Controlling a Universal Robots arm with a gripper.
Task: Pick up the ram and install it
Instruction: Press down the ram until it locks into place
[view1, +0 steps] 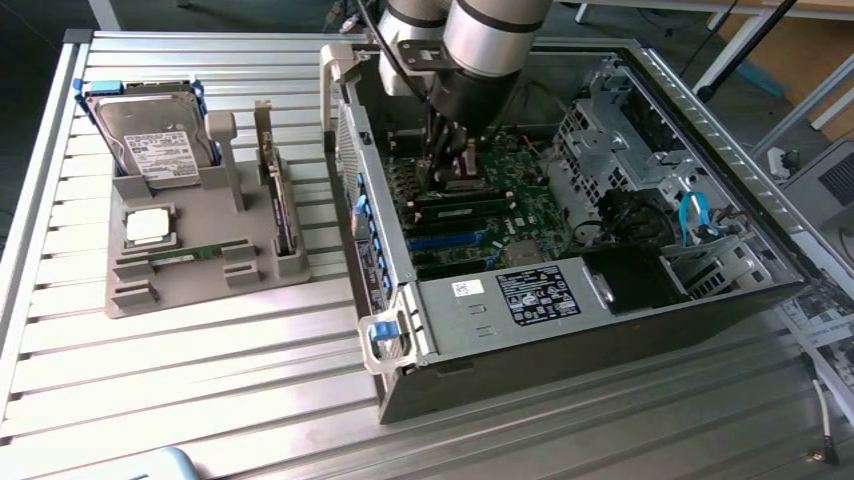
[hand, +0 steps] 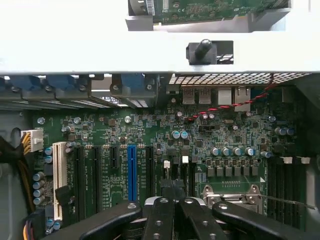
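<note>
ram stick, green and narrow, lies flat in the front slot of the grey parts holder on the slatted metal bench, well apart from the arm. a second stick sits in a slot on the motherboard inside the open computer case. the gripper hangs low inside the case, just above the board near the processor socket, its fingers drawn together with nothing visible between them. judging from this, a good pick needs the fingers spread first, then a square approach over the holder, gripping the stick by its long edges and keeping it level so it seats straight in an empty slot.
</note>
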